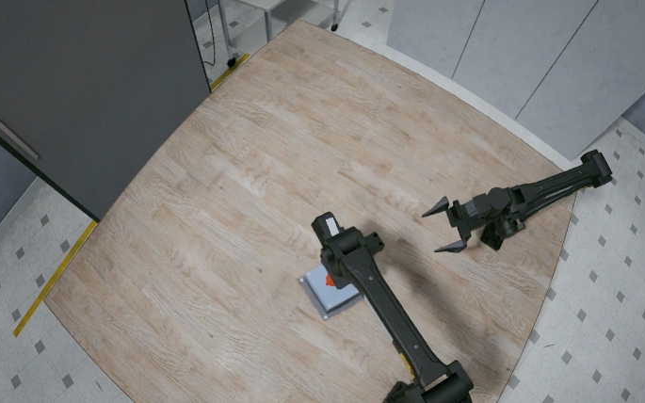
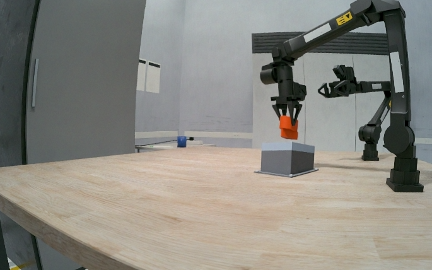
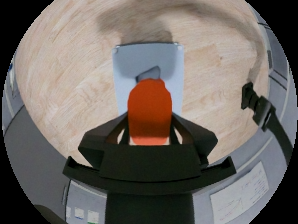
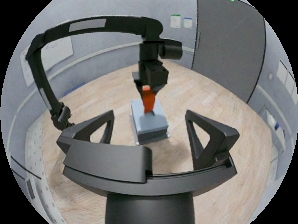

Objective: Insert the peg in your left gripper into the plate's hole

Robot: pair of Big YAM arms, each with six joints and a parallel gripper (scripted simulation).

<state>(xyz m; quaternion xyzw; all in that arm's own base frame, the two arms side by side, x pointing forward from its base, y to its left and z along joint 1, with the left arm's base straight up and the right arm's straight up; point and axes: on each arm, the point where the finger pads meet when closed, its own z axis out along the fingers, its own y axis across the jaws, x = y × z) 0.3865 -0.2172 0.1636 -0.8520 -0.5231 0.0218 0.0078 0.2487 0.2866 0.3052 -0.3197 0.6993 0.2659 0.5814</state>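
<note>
1. Pinches 1 orange peg (image 1: 330,280) (image 2: 288,128) (image 3: 150,112) (image 4: 148,100) between 2 fingers of the left gripper (image 2: 287,121) (image 3: 149,113) (image 4: 147,98).
2. Holds it above the plate (image 1: 331,301) (image 2: 277,146) (image 3: 173,62) (image 4: 156,123), right of centre in the exterior frame, with visible clearance.
3. Shows 1 dark hole (image 3: 149,74) at upper centre of the left wrist frame, partly covered; alignment possibly close, but cannot confirm.
4. Spreads 2 fingers wide at the right gripper (image 1: 428,233) (image 2: 327,91) (image 4: 149,113), well apart from the peg, right of centre in the top frame.

Top view: left gripper (image 2: 287,117) (image 3: 150,131) (image 4: 148,91) hidden under its own arm — hole (image 3: 150,74) partly masked by peg (image 1: 330,280) (image 2: 288,128) (image 3: 150,112) (image 4: 148,100) in left wrist view.
</note>
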